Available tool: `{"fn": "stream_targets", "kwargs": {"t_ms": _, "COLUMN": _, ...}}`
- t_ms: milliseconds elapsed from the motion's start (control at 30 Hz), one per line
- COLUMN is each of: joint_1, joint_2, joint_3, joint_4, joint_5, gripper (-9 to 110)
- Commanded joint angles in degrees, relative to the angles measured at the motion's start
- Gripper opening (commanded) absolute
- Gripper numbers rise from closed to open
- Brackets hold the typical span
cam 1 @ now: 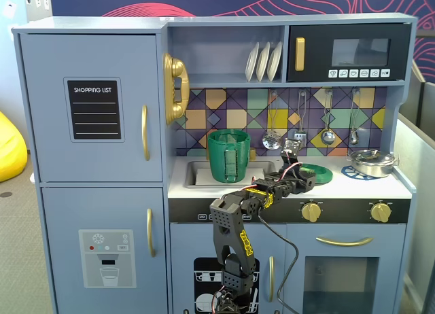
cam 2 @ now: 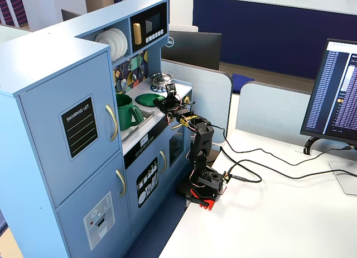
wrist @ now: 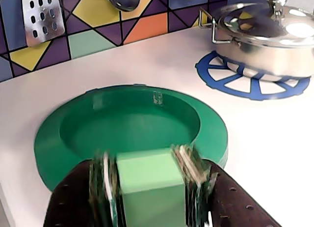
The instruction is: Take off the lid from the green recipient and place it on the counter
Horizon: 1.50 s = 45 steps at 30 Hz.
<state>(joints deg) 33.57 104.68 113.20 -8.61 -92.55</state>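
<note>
The dark-green lid (wrist: 132,121) lies flat on the white counter (wrist: 147,65), to the right of the sink in a fixed view (cam 1: 317,171). My gripper (wrist: 147,163) is shut on its light-green knob (wrist: 147,183); the fingers (wrist: 100,183) look blurred. The green recipient (cam 1: 229,155) stands open in the sink, left of the lid, with no lid on it. In another fixed view the pot (cam 2: 127,111), the lid (cam 2: 146,100) and the gripper (cam 2: 167,96) show small.
A silver pan (wrist: 265,35) with its own lid sits on a blue burner ring (wrist: 230,79) right of the green lid. Utensils hang on the tiled back wall (cam 1: 326,127). Oven knobs (cam 1: 311,211) line the front edge under the arm.
</note>
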Motion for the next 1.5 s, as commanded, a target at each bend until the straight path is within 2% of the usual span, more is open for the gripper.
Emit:
{"fn": "stream_targets", "kwargs": {"t_ms": 0, "joint_1": -0.1, "joint_2": 6.1, "joint_3": -5.1, "joint_4": 3.5, "joint_5": 1.0, "gripper": 22}}
{"fn": "stream_targets", "kwargs": {"t_ms": 233, "joint_1": -4.3, "joint_2": 24.7, "joint_3": -6.9, "joint_4": 24.2, "joint_5": 1.6, "gripper": 22}}
{"fn": "stream_targets", "kwargs": {"t_ms": 367, "joint_1": -7.5, "joint_2": 35.4, "joint_3": -7.2, "joint_4": 42.7, "joint_5": -3.3, "gripper": 24}}
{"fn": "stream_targets", "kwargs": {"t_ms": 500, "joint_1": -12.3, "joint_2": 46.6, "joint_3": -2.4, "joint_4": 57.7, "joint_5": -2.9, "gripper": 24}}
{"fn": "stream_targets", "kwargs": {"t_ms": 667, "joint_1": -15.8, "joint_2": 54.5, "joint_3": 5.5, "joint_4": 69.7, "joint_5": -1.8, "gripper": 22}}
{"fn": "stream_targets", "kwargs": {"t_ms": 900, "joint_1": -22.1, "joint_2": 57.8, "joint_3": 21.3, "joint_4": 69.6, "joint_5": -2.7, "gripper": 19}}
{"fn": "stream_targets", "kwargs": {"t_ms": 1267, "joint_1": -32.3, "joint_2": 67.9, "joint_3": 48.7, "joint_4": 53.4, "joint_5": -3.3, "gripper": 20}}
{"fn": "stream_targets", "kwargs": {"t_ms": 1467, "joint_1": -32.7, "joint_2": 73.3, "joint_3": 55.9, "joint_4": 56.6, "joint_5": -1.7, "gripper": 18}}
